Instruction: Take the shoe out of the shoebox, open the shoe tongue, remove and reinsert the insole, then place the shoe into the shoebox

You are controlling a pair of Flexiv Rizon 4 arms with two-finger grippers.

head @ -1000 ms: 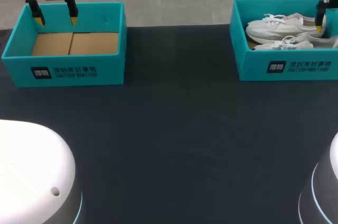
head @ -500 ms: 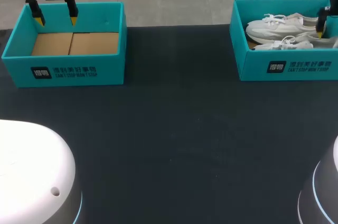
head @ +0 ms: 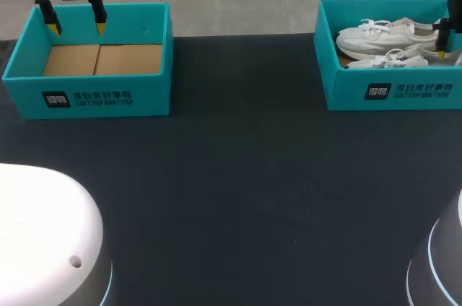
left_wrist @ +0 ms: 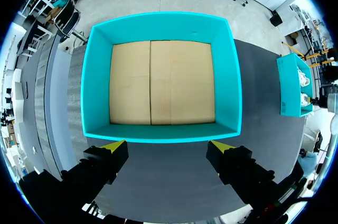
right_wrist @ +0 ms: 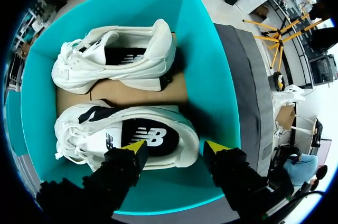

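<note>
Two white shoes lie in the teal shoebox (head: 346, 79) at the table's right. The near shoe (right_wrist: 95, 134) and the far shoe (right_wrist: 116, 60) lie side by side on the cardboard floor. My right gripper (right_wrist: 176, 148) is down in this box over the near shoe's heel. One yellow fingertip (right_wrist: 134, 147) sits above the insole and the other stands just outside the heel; the jaws are apart and a small gap shows. In the head view only one of its fingers (head: 441, 45) shows. My left gripper (head: 77, 28) hangs open over the empty teal box (head: 94, 100).
The empty box (left_wrist: 158, 20) has a bare cardboard floor, and my left gripper (left_wrist: 169, 146) hovers at one of its walls. Dark table surface (head: 238, 176) stretches between the two boxes. The white arm bases sit at both front corners.
My right gripper has sunk lower into the shoebox, onto the near shoe's heel, and its fingers have drawn closer together. The left arm has not moved.
</note>
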